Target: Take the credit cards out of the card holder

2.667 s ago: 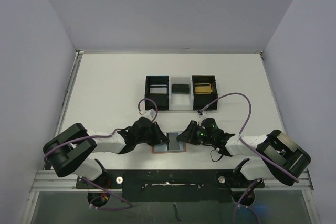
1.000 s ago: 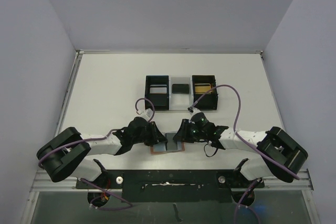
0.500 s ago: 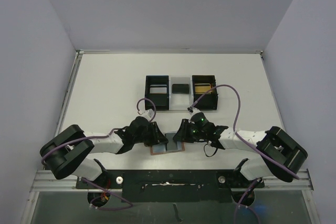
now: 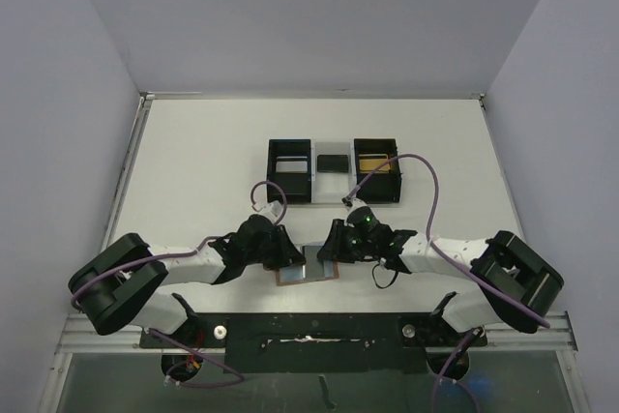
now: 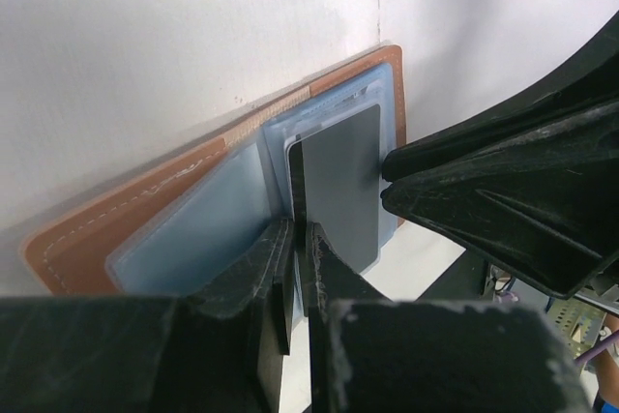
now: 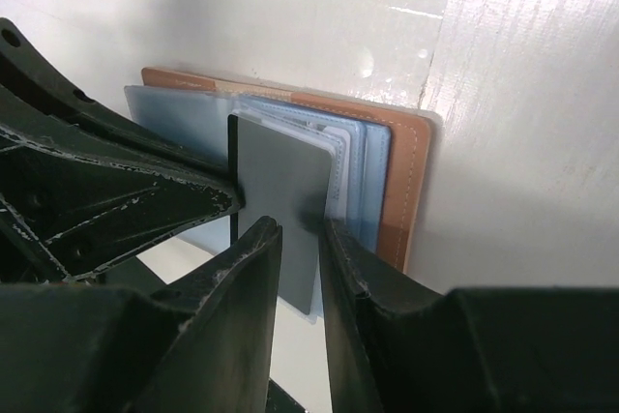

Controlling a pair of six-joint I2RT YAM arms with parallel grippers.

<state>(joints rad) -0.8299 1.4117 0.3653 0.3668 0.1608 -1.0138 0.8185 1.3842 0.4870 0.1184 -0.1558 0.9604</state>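
Credit cards, thin flat rectangles: black card [image 4: 333, 162] lies in the white middle compartment of the black three-compartment plastic tray [image 4: 288, 196]; gold card [image 4: 375, 159] in its right compartment; left compartment holds another, silver-grey card.

Silver-grey card [image 5: 338, 181] stands tilted up out of the light blue pockets of the small tan-brown leather bifold card holder [image 5: 145, 210]; the holder lies open and flat on the white table [image 4: 193, 171], near edge, between both arms.

Left gripper [image 5: 298, 234] is pinched tight on the card's near edge; only a thin margin is held.

Right gripper [image 6: 301, 229] has jaws narrowly apart, tips at the card and pocket; whether they clamp anything I cannot tell.

Risks, as judged:
- The grip on so slim an edge may slip, dropping the card back into the pocket.
- Pocket friction may drag or lift the light holder along if nothing pins it.
- The card may flex and spring free.
- The fingers of both arms crowd together; a sideways pull could knock them.
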